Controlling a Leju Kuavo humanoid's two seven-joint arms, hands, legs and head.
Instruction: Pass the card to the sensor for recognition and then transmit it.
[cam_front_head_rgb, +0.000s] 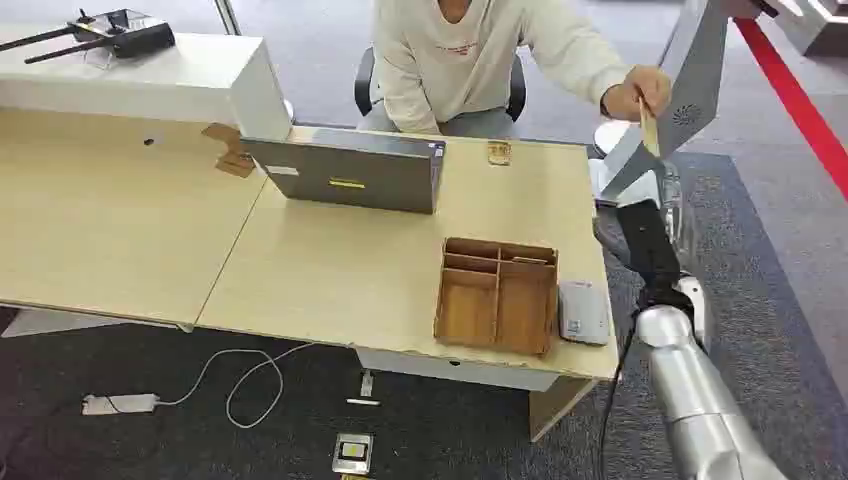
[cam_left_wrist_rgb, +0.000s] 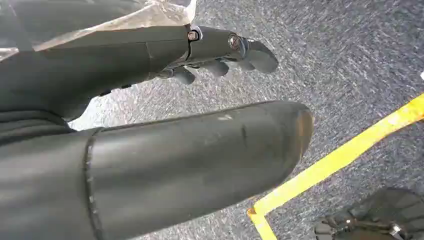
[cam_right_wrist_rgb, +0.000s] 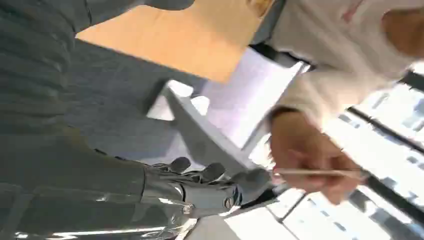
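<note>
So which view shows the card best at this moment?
The head view: the card shows its tan face, held in the person's hand beyond the right hand. The right wrist view shows the card edge-on, a thin blurred line. The left wrist view faces carpet.

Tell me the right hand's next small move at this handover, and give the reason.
Probably ease the right hand back and down, away from the card. The person's hand pinches the card at its far end, and the robot's fingers look spread beside its near end, though whether they touch it is unclear. The left hand hangs over the carpet.
</note>
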